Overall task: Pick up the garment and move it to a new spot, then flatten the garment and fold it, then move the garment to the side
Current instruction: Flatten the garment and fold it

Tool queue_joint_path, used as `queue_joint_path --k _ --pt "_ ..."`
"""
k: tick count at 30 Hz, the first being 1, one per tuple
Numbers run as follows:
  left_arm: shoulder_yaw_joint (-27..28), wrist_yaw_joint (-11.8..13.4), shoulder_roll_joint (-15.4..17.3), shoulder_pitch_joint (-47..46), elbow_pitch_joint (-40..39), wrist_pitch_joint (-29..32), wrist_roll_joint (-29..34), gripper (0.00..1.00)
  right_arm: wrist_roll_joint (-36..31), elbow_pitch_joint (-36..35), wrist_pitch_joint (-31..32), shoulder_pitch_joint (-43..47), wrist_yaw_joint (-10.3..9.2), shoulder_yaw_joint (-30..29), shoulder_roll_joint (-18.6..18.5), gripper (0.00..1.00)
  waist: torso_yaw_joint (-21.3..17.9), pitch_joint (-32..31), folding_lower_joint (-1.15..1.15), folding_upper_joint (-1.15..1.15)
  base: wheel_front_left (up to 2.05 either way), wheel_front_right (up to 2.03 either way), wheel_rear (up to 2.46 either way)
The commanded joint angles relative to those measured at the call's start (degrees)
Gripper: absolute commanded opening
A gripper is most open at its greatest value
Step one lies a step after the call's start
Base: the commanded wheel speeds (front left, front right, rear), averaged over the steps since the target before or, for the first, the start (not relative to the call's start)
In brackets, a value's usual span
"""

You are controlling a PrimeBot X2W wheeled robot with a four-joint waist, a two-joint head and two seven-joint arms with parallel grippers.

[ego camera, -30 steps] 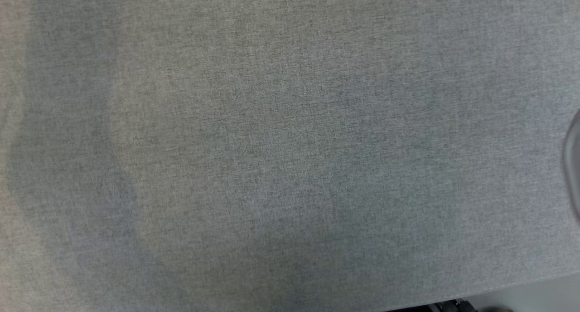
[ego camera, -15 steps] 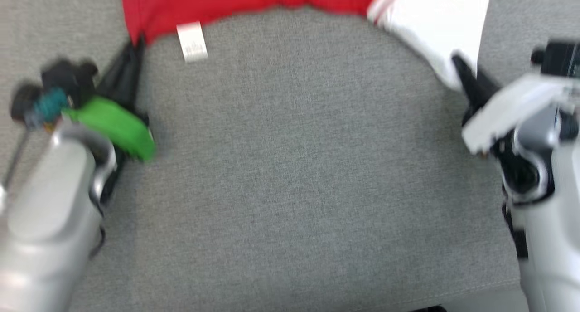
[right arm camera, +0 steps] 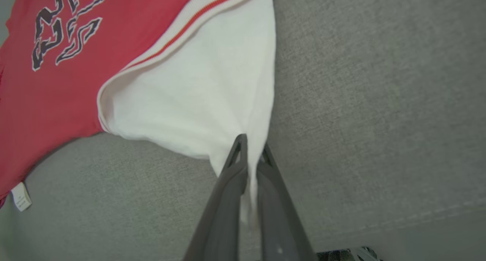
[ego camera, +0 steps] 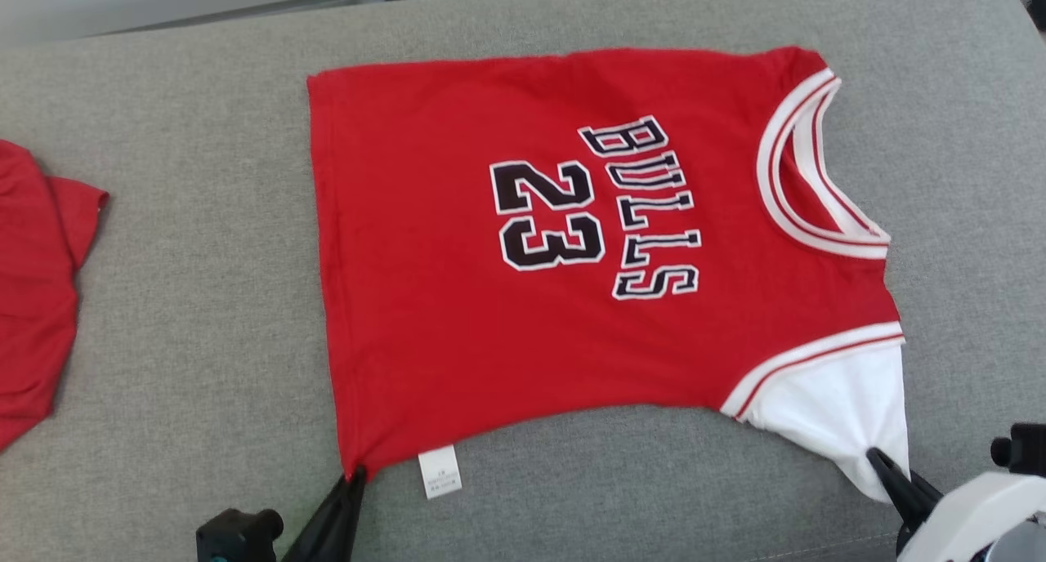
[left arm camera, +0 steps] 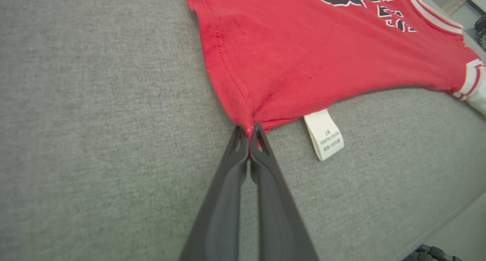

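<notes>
- The red Bulls jersey lies spread, print up, on the grey upholstered surface.
- The left hand is clamped on its near hem corner; the right hand is clamped on the white sleeve tip.
- Both pinches look shallow, so a hard pull could slip a corner free, and uneven pulling could bunch the cloth.

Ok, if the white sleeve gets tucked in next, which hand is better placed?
Right, probably. The right hand is shut on the tip of the white sleeve; the left hand pinches the hem corner of the jersey, at the other end of the near edge.
</notes>
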Motion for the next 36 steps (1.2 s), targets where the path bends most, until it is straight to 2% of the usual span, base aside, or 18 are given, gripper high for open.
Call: queue_joint_path --k 1,6,11,17,25,31,32,33,34,35,36 --pt "0.14 1.02 0.33 2.47 -1.84 0.47 -1.23 0.00 0.52 -0.11 -0.07 1.92 -0.01 -0.79 0.00 0.00 1.22 -2.63 0.01 0.00 0.00 0.00 0.00" --pt "-0.59 3.39 0.58 9.50 -9.04 2.24 -4.31 0.00 1.89 0.89 -0.67 7.79 -0.01 -3.55 0.99 0.00 2.21 -2.59 0.01 0.00 0.00 0.00 0.00" --pt "-0.67 3.59 2.35 10.75 -14.27 4.92 -5.42 0.00 2.27 0.55 -0.23 5.92 -0.01 -4.07 0.36 0.00 2.17 -2.15 0.01 0.00 0.00 0.00 0.00" --pt "1.47 1.09 3.98 4.13 -19.14 10.90 -9.73 0.00 0.67 -1.81 4.87 -2.42 -0.01 -2.92 -2.53 0.00 2.09 0.03 0.01 0.00 0.00 0.00 0.00" --pt "2.65 1.00 7.45 -5.18 -19.15 19.64 -10.28 0.00 -0.64 -6.81 15.45 -12.65 -0.01 -3.17 -5.32 0.00 3.03 3.59 0.01 0.00 0.00 0.00 0.00" --pt "2.37 0.00 5.86 -10.99 -16.14 21.99 -10.70 0.00 -4.44 -8.40 21.51 -18.10 -0.01 -3.93 -6.30 0.00 4.09 5.30 0.01 0.00 0.00 0.00 0.00" --pt "2.44 0.30 5.25 -11.75 -15.18 21.88 -10.55 0.00 -5.22 -8.36 21.67 -18.87 -0.01 -4.26 -6.14 0.26 4.25 5.39 0.01 0.00 0.00 0.00 0.00" --pt "2.40 0.62 4.44 -12.64 -13.98 21.91 -10.62 0.07 -6.37 -8.42 21.46 -19.88 -0.01 -4.72 -5.99 0.74 4.40 5.53 0.01 0.00 0.00 0.00 0.00" --pt "2.11 0.58 4.19 -13.47 -13.29 21.95 -9.97 0.27 -7.18 -8.22 21.20 -20.64 -0.01 -5.21 -5.61 1.00 4.45 5.64 0.01 0.00 0.00 0.00 0.00" --pt "2.03 0.46 3.42 -14.33 -12.43 21.66 -9.86 0.40 -8.00 -7.98 20.91 -21.63 -0.01 -5.85 -4.90 1.00 4.47 5.77 0.01 0.00 0.00 0.00 0.00" --pt "2.09 0.79 2.78 -14.71 -11.76 21.43 -10.09 0.63 -8.48 -7.96 20.61 -22.24 -0.01 -6.11 -4.56 1.00 4.48 5.83 0.01 0.00 0.00 0.00 0.00"
